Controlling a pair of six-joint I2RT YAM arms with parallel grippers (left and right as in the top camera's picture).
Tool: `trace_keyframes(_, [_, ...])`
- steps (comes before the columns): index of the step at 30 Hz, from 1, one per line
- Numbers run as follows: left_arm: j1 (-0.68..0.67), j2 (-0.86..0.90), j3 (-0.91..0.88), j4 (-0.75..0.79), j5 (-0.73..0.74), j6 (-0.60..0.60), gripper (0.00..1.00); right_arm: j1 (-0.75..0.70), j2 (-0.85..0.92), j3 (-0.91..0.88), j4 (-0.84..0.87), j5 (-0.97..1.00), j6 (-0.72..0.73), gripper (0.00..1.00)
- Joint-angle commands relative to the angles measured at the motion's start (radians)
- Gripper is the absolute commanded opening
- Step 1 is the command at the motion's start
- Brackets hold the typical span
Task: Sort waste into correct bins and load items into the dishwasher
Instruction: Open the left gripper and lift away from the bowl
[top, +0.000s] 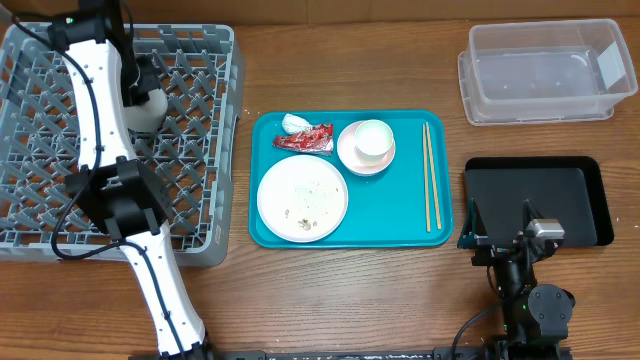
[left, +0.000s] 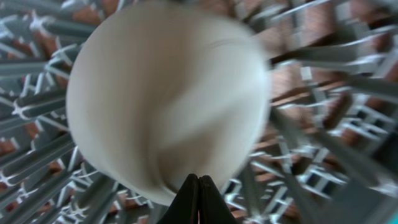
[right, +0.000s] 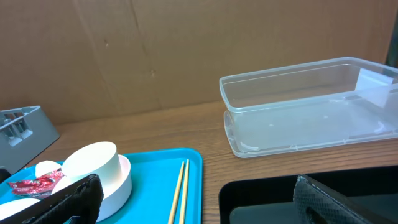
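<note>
1. Left gripper (left: 198, 198): jaws clenched together at the edge of a pale bowl (left: 168, 99) inside the grey rack (top: 200, 80); a pinch on its rim cannot be told
2. Right gripper (top: 500, 228): jaws spread wide, empty, at the black tray's (top: 565, 195) near edge
3. Teal tray (top: 390, 215): plate (top: 302, 198), red wrapper (top: 305, 138), cup (top: 374, 138) in second bowl (top: 350, 157), chopsticks (top: 430, 175)
4. Clear tub (top: 545, 75): beyond the black tray

You have the rack (top: 200, 200) at the table's (top: 350, 290) left edge, with a bowl (top: 152, 108) inside it. On the middle tray (top: 390, 205), the plate (top: 302, 197) lies at the front left corner and the wrapper (top: 305, 139) behind it. The cup (top: 374, 138) stands in a second bowl (top: 350, 155), and the chopsticks (top: 430, 175) lie along the right edge. The tub (top: 540, 80) is at the table's back right corner, with the shallow tray (top: 540, 185) before it.
</note>
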Motion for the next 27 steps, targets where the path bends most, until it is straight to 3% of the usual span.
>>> trace_keyframes(1, [0.023, -0.004, -0.011, 0.011, -0.063, -0.025, 0.04, 0.004, -0.010, -0.010, 0.005, 0.010, -0.007, 1.00])
trace_keyframes(14, [0.168, -0.004, -0.006, 0.006, -0.050, -0.097, 0.04, 0.004, -0.010, -0.010, 0.005, 0.010, -0.007, 1.00])
trace_keyframes(23, [0.218, -0.018, 0.202, -0.067, 0.307, -0.084, 0.04, 0.004, -0.010, -0.010, 0.005, 0.010, -0.007, 1.00])
trace_keyframes(27, [0.201, -0.039, 0.357, -0.081, 0.578, -0.054, 0.04, 0.004, -0.010, -0.010, 0.005, 0.010, -0.007, 1.00])
